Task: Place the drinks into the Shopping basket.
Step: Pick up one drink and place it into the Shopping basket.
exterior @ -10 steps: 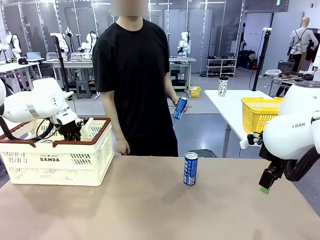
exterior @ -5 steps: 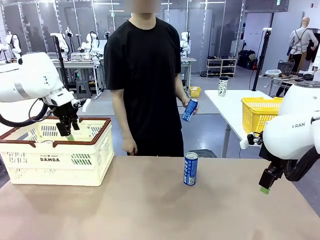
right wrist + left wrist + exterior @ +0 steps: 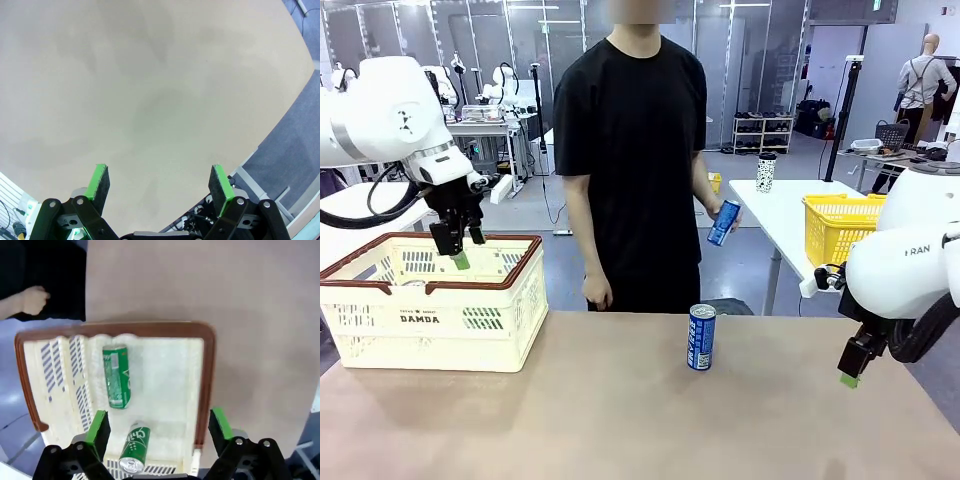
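I see my left gripper (image 3: 455, 252) wide open, empty, above the Shopping basket (image 3: 430, 335), two green cans (image 3: 116, 376) lying inside beneath it, blue can (image 3: 700, 338) upright mid-tabletop (image 3: 620, 420), right gripper (image 3: 850, 372) open, empty, well apart

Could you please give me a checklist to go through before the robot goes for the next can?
1. Left gripper open, empty: ok.
2. Left gripper above Shopping basket rim: ok.
3. Green cans lying inside basket: ok.
4. Blue can upright on table, nothing against it: ok.
5. Second blue can set down: not ok, in person's hand.
6. Right gripper open: ok.
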### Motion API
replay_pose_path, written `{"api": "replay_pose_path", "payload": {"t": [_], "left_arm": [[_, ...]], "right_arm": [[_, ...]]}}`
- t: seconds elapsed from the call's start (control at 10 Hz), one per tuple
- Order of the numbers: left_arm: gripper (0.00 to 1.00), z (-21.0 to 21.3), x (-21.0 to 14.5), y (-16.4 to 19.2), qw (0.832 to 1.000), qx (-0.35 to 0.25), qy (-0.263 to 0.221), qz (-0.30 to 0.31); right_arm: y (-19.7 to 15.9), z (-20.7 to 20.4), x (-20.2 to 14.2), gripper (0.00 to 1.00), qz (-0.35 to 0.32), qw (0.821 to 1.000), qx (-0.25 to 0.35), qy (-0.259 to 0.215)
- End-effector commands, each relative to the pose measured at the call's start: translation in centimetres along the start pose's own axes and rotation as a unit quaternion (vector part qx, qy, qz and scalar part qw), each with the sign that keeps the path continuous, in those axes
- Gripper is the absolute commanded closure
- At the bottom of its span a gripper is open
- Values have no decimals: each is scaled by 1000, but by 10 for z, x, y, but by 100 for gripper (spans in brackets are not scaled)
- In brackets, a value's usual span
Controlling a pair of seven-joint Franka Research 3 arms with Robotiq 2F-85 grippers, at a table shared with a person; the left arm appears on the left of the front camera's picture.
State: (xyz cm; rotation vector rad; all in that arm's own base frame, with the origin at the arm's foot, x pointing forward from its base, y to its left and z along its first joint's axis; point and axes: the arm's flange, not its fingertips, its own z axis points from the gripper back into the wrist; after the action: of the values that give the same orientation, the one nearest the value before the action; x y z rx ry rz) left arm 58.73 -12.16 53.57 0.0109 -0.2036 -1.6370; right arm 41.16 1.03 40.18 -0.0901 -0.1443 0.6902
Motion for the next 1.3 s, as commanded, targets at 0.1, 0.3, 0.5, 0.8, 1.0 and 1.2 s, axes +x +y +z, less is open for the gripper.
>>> {"api": "replay_pose_path", "payload": {"t": [0.1,0.3,0.5,0.8,1.0,1.2], "left_arm": [[0,9,35,-29,999,-3,20,-36],[0,12,56,-44,997,1,11,-70],[0,11,68,-52,995,-4,8,-97],[0,13,73,-44,997,-3,8,-78],[0,13,73,-44,997,-3,8,-78],[0,12,74,-44,996,-5,7,-85]], "right_arm": [[1,0,0,0,-3,1000,1,-1],[1,0,0,0,-3,1000,1,-1],[1,0,0,0,-3,1000,1,-1],[1,0,0,0,-3,1000,1,-1],[1,0,0,0,-3,1000,1,-1],[1,0,0,0,-3,1000,1,-1]]}}
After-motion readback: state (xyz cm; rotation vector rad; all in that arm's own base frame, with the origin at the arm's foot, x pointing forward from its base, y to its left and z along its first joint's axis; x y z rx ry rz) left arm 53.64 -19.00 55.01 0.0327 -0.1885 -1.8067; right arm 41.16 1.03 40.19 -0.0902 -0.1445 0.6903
